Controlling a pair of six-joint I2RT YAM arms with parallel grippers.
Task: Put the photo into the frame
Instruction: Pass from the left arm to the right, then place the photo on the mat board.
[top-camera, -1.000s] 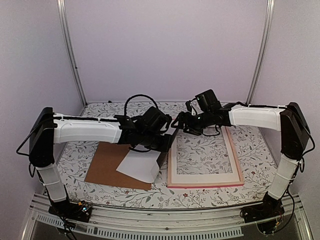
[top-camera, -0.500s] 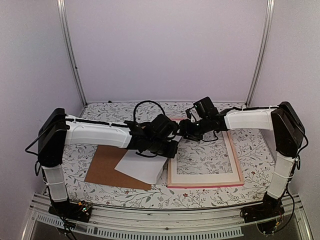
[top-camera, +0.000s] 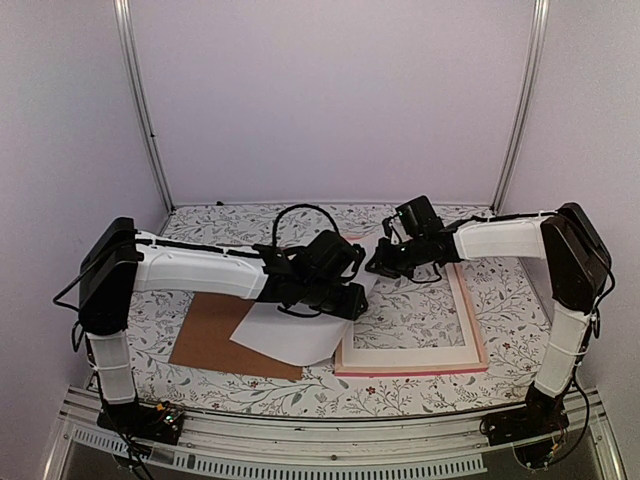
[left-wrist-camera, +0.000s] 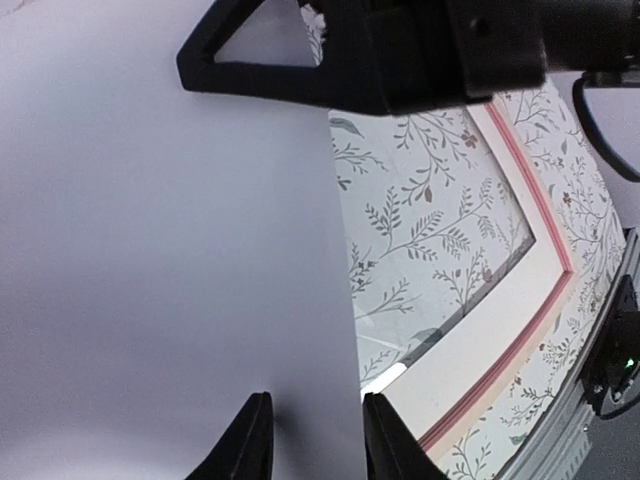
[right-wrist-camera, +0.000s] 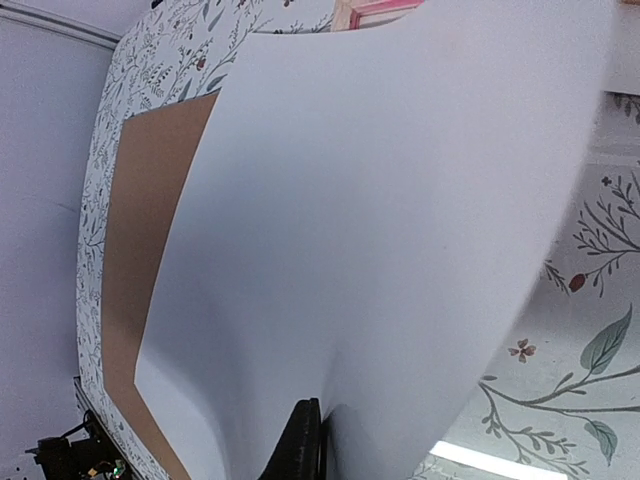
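The photo (top-camera: 290, 335) shows only a plain white face and slopes up from the table toward the frame's left rail. My right gripper (top-camera: 378, 268) is shut on its raised far edge, where the sheet (right-wrist-camera: 370, 200) buckles around the one visible finger (right-wrist-camera: 305, 440). My left gripper (top-camera: 350, 300) hovers just over the photo (left-wrist-camera: 170, 250), by the edge nearest the frame. Its fingertips (left-wrist-camera: 315, 440) stand apart with nothing between them. The pink frame (top-camera: 470, 300) lies flat at centre right with a cream mat board (top-camera: 400, 355) inside it, and its pink rail (left-wrist-camera: 500, 380) appears past the sheet.
A brown backing board (top-camera: 205, 335) lies flat on the floral tablecloth at the left, partly under the photo, and also shows in the right wrist view (right-wrist-camera: 140, 220). Metal posts and pale walls enclose the table.
My right gripper has shut on the photo's far edge. My left gripper has let go and opened. The left arm and the sheet have shifted right, toward the frame.
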